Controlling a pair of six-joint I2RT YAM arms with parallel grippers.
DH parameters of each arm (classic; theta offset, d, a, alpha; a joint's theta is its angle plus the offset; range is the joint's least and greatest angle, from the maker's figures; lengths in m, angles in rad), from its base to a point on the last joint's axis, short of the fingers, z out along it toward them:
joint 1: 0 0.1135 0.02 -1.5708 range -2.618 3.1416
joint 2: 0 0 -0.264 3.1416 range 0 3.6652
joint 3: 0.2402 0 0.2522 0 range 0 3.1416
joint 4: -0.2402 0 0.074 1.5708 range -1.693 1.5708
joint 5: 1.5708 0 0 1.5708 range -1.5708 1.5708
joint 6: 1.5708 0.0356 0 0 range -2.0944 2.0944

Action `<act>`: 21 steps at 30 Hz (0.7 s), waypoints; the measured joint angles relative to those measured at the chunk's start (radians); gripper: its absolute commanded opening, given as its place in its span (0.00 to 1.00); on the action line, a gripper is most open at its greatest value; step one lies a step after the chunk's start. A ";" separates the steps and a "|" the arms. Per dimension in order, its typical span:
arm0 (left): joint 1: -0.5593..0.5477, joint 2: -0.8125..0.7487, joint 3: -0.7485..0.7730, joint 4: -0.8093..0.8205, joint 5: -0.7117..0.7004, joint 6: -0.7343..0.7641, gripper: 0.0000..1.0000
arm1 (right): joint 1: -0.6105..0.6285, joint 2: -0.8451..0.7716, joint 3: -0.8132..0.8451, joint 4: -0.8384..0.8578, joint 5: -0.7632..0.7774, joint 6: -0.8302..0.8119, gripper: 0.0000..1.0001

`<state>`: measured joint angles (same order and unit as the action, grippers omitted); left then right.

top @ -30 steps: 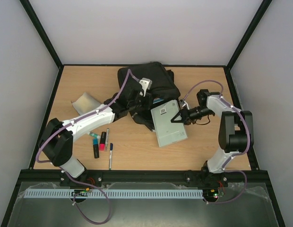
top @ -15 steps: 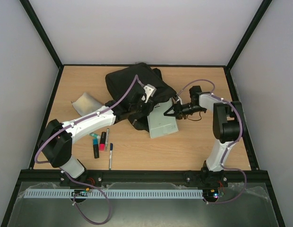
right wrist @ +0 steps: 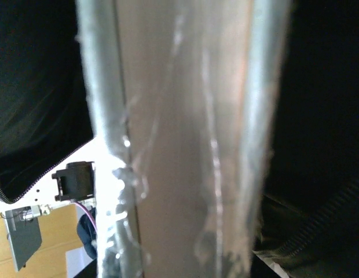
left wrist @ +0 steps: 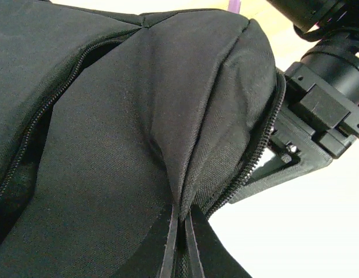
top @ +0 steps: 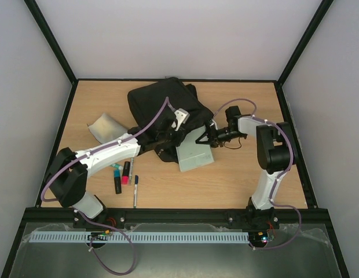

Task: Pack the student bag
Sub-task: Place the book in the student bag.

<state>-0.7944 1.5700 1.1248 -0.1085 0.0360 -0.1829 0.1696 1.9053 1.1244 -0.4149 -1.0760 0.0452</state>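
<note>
The student bag, a big black backpack, lies at the back middle of the table. My left gripper is shut on a fold of its black fabric beside the zip, holding the mouth up. A flat pale grey book in clear wrap lies with its far end at the bag's mouth. My right gripper is shut on the book's right edge. In the right wrist view the wrapped book fills the middle and hides the fingers, with dark bag fabric on both sides.
A silver pouch lies at the left. Several markers and pens lie near the left arm, with one pen close to the front edge. A bag strap trails toward the front.
My right gripper has moved left with the book, sliding its far end to the bag's mouth. The bag and my left gripper have shifted left a little.
</note>
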 measured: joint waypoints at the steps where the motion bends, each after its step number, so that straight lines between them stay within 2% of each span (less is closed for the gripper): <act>1: 0.000 -0.006 -0.007 0.004 0.000 0.000 0.02 | 0.009 -0.001 -0.002 0.002 0.000 0.002 0.04; 7: -0.014 -0.034 -0.042 0.008 -0.005 0.020 0.02 | 0.080 -0.002 -0.003 0.066 0.005 0.070 0.03; 10: -0.024 -0.037 -0.049 0.008 -0.017 0.035 0.02 | 0.089 -0.002 -0.002 0.114 0.013 0.116 0.07; 16: -0.027 -0.055 -0.068 0.011 -0.037 0.050 0.02 | 0.097 0.039 0.034 0.174 0.020 0.156 0.39; 21: -0.041 -0.078 -0.085 0.014 -0.032 0.053 0.02 | 0.103 0.064 0.042 0.194 0.107 0.136 0.56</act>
<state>-0.8352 1.4918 1.0401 -0.0948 0.0040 -0.1303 0.2722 1.9694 1.1660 -0.2207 -0.9688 0.1810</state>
